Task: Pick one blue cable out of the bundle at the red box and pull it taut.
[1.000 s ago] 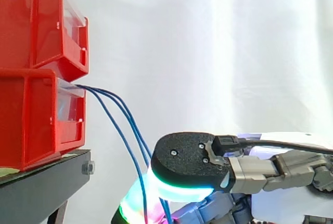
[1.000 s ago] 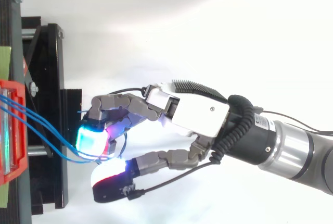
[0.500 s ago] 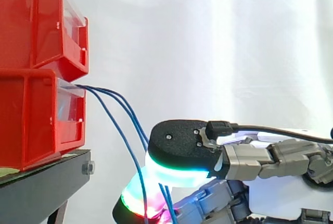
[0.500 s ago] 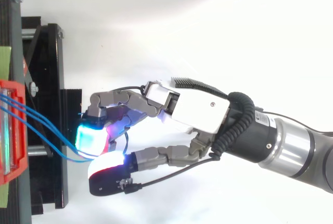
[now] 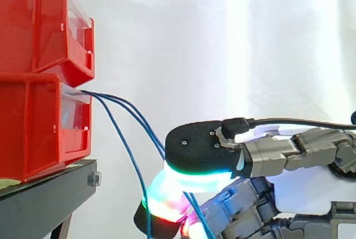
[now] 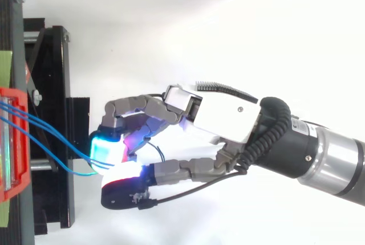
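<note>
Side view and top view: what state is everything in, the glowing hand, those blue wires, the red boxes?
hand, fingers curled, pinching the blue cables.
blue cables, running from the lower red bin to the hand, sagging, not taut.
red bins, stacked two high on the black stand.

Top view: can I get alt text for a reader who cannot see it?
The hand, reaching in from the right, pinches blue cables between its glowing thumb and finger pads. The cables curve left to a red box on a black stand, not yet taut.
</note>
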Motion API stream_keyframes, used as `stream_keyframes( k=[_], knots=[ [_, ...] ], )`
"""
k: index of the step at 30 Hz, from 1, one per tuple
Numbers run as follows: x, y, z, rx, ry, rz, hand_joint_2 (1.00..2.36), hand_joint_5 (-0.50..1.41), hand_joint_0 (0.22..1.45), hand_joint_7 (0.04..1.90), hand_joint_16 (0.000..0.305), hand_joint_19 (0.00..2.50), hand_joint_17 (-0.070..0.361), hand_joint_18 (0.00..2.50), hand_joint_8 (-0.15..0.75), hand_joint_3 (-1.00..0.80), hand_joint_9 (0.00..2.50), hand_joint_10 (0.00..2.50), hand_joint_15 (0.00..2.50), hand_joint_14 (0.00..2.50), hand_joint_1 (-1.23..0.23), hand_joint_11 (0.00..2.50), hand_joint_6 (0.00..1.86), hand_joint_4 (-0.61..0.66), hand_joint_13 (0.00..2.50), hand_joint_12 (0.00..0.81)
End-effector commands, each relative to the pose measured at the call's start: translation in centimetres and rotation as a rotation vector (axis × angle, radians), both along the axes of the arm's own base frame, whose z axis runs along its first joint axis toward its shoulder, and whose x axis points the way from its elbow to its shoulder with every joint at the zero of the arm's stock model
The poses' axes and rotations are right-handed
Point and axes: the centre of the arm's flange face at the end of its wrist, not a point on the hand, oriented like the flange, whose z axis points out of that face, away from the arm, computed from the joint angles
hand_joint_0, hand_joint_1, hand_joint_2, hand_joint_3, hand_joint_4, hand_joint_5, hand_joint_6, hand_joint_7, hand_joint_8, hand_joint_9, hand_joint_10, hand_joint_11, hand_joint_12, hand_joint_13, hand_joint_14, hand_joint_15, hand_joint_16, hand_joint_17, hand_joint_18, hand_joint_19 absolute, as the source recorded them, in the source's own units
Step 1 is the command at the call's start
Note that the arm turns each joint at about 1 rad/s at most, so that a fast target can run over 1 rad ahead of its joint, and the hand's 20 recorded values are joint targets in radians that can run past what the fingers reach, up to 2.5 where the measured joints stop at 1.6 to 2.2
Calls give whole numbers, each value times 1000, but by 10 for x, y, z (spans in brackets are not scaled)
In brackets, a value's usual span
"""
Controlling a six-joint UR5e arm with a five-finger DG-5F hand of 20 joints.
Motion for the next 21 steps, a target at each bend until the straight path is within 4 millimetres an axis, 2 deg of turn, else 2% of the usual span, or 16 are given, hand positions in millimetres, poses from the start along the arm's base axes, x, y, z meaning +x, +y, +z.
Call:
stream_keyframes(
  k=[1, 6, 11, 16, 21],
  knots=[
    [-3, 2, 2, -4, 23, 3, 1024, -164, 595, 1194, 60, 329, 135, 720, 361, -95, 961, 18, 230, 7, -811, 935, 768, 216, 649, 445],
    [-4, 4, 0, -8, 38, 8, 1024, -155, 574, 1238, 60, 334, 136, 717, 336, -69, 972, 17, 225, 6, -788, 883, 761, 155, 649, 446],
    [-5, 5, 8, -6, 28, 9, 1022, -153, 578, 1273, 66, 305, 149, 753, 354, 49, 988, 15, 217, 6, -760, 872, 797, 125, 658, 475],
    [-5, 5, 15, -3, 19, 9, 1027, -156, 586, 1293, 63, 321, 142, 720, 352, 65, 965, 16, 217, 6, -773, 906, 801, 102, 635, 458],
    [-4, 4, 17, -2, 14, 8, 1026, -163, 586, 1233, 63, 329, 142, 720, 347, 48, 968, 16, 222, 6, -783, 905, 822, 102, 636, 457]
  ],
)
